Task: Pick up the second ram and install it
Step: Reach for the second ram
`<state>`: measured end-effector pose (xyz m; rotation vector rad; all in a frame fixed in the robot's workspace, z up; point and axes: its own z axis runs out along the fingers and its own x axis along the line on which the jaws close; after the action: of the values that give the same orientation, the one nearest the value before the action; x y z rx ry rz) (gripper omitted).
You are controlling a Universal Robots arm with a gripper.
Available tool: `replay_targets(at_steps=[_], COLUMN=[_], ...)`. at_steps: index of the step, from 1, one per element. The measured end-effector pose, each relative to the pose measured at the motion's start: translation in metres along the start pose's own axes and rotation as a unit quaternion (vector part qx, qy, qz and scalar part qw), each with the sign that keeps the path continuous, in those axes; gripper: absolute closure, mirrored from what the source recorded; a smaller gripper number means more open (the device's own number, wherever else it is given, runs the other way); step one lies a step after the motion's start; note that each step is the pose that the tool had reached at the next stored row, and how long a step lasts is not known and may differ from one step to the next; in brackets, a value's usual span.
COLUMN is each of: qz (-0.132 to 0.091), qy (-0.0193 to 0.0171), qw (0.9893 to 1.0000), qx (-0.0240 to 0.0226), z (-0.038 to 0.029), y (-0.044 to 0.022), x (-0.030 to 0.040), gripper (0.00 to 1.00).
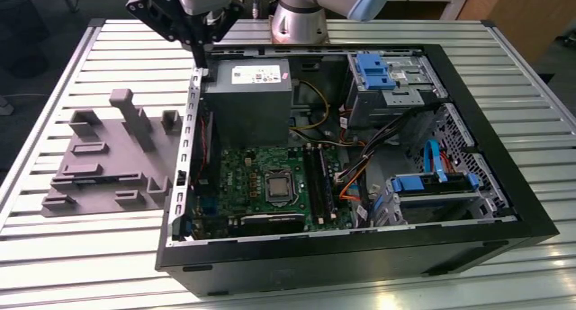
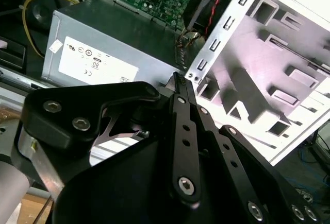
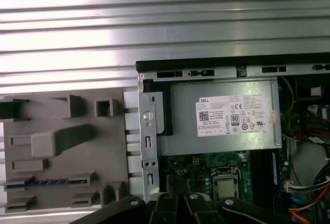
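- The gripper (image 1: 204, 57) hangs over the far corner of the open computer case (image 1: 360, 257) on the exterior view's left, just above the power supply (image 1: 247, 98).
- In the second wrist view its fingers (image 2: 181, 126) are drawn together to a point, with nothing between them.
- The second ram (image 3: 46, 182) stands on its long edge in the near part of the grey holder (image 1: 99, 155). The holder sits on the table at the exterior view's left of the case, and the ram is well apart from the gripper.
- The pick has apparently not begun, so grasping, carrying and seating are all left to do.
- The memory slots (image 1: 320, 182) on the motherboard (image 1: 256, 165) look dark. I cannot tell whether a stick already sits in one.
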<state>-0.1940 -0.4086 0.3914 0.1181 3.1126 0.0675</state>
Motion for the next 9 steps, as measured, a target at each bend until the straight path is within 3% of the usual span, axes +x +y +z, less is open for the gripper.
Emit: replay_targets(at_steps=[9], qz=[0.000], qy=[0.0000], qw=[1.0000], qx=[0.0000], z=[-0.0003], y=[-0.0025], x=[0.0143], gripper=[0.89])
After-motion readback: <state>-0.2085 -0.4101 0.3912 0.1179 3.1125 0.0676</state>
